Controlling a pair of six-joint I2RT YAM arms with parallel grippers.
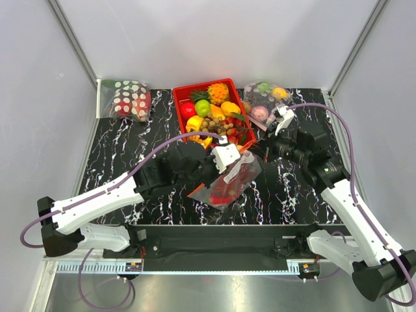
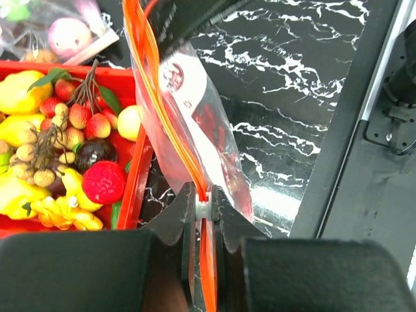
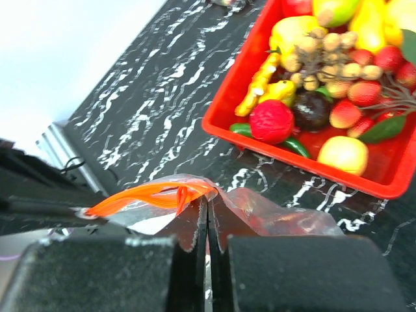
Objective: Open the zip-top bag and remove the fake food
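The zip-top bag hangs between my two grippers, just in front of the red tray. Red fake food shows through its clear plastic, and it also shows in the left wrist view; I cannot tell the pieces apart. My left gripper is shut on the small grey slider of the orange zip strip. My right gripper is shut on the bag's plastic edge, where the orange strip ends. The white label faces the left wrist camera.
A red tray of yellow, green and red fruits stands at the back centre, just behind the bag. A white-dotted red bag lies at the back left. A clear bag of pastel fruits lies at the back right.
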